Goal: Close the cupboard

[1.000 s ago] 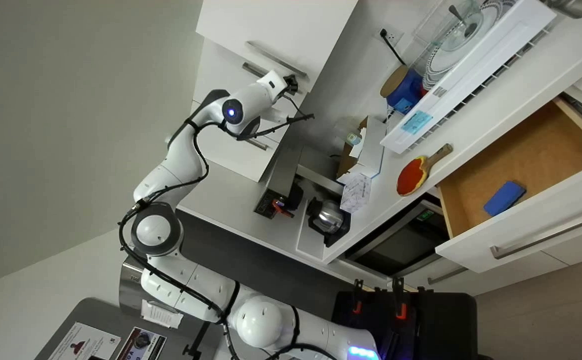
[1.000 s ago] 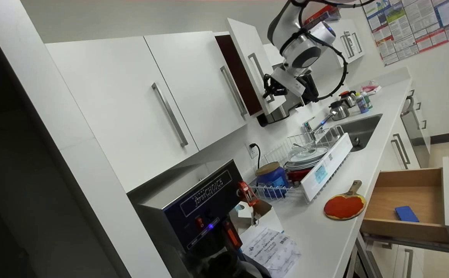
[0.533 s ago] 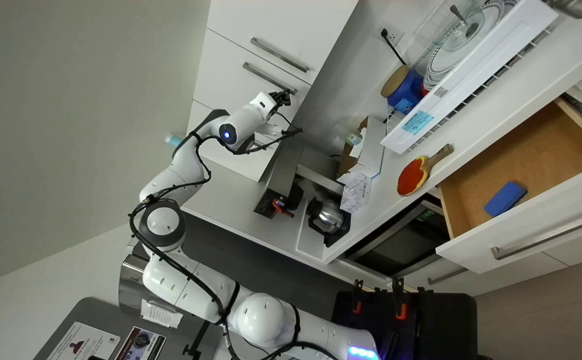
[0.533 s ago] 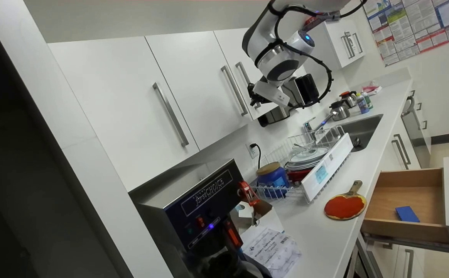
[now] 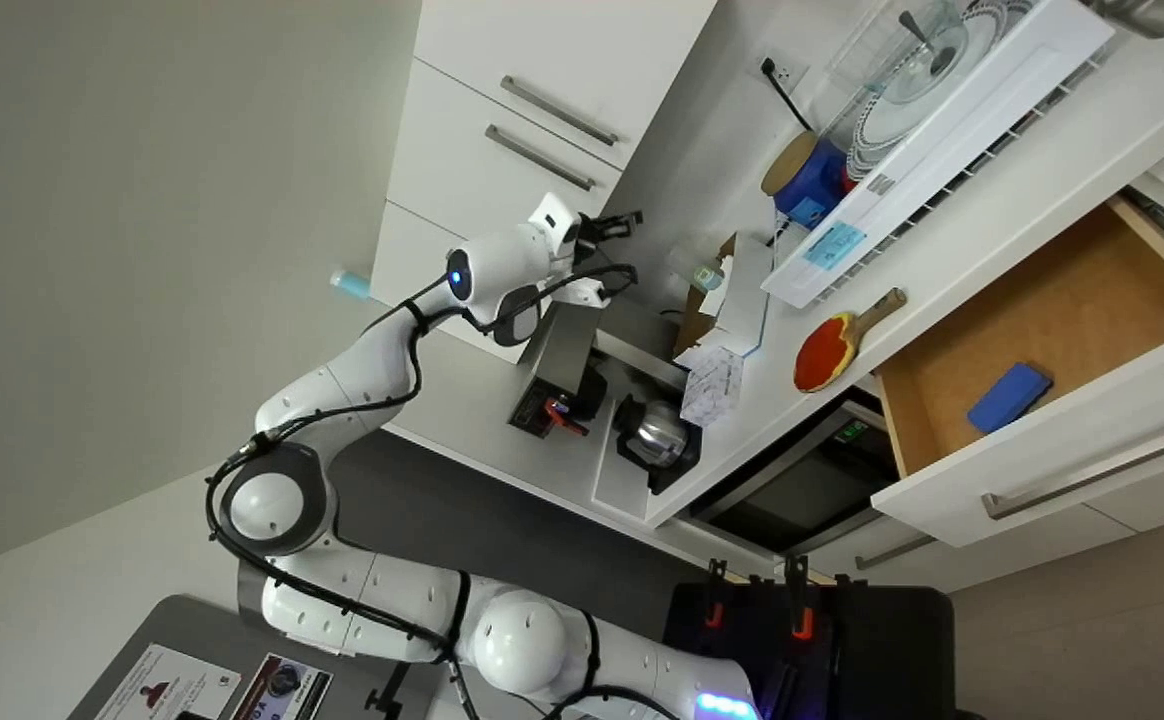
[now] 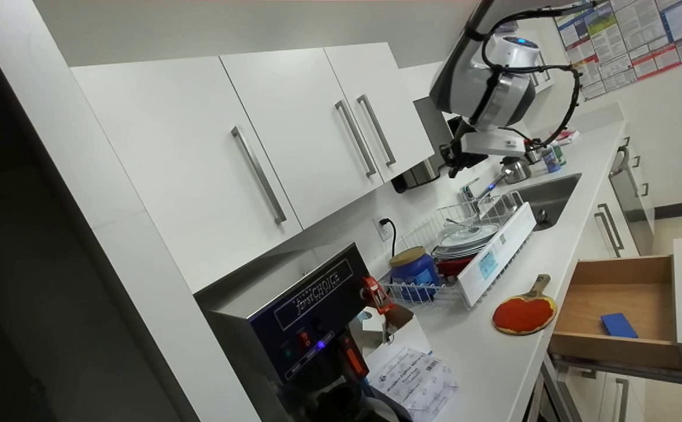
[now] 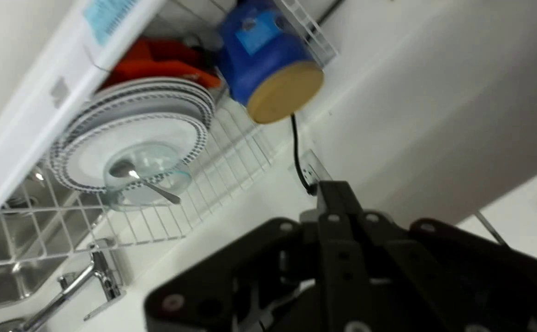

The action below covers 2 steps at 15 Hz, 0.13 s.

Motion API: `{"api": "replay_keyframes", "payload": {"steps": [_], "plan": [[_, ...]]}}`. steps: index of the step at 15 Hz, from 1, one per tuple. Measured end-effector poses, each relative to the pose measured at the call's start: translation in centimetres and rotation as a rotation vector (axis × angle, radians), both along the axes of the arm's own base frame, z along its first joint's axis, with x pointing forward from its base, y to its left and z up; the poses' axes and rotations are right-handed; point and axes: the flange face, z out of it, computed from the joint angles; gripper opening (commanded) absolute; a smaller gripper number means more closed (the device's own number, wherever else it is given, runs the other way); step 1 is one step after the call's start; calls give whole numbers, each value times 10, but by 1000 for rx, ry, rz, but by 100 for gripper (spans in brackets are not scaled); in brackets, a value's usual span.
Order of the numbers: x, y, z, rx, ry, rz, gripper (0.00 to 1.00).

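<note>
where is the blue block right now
In both exterior views, the blue block lies on the right side, inside the open drawer, to the right of the red paddle.

free: air before the cupboard (image 6: 391, 99), upper centre of an exterior view. obstructing, same frame: white-fronted dish rack (image 6: 496, 256), right of centre; pulled-out drawer (image 6: 616, 293), lower right; paddle-shaped item (image 6: 524, 315), flat on counter (image 6: 552, 246).

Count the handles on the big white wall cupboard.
3, fully visible in an exterior view: left door's handle, middle door's handle, right door's handle. The arm may hide others farther along.
</note>
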Motion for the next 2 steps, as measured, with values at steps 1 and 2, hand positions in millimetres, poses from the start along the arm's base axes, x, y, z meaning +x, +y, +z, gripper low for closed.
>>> {"api": "replay_keyframes", "payload": {"steps": [1, 2], "plan": [[-11, -11, -8, -14, 61, 28, 0], [-22, -21, -12, -29, 121, 54, 0]]}}
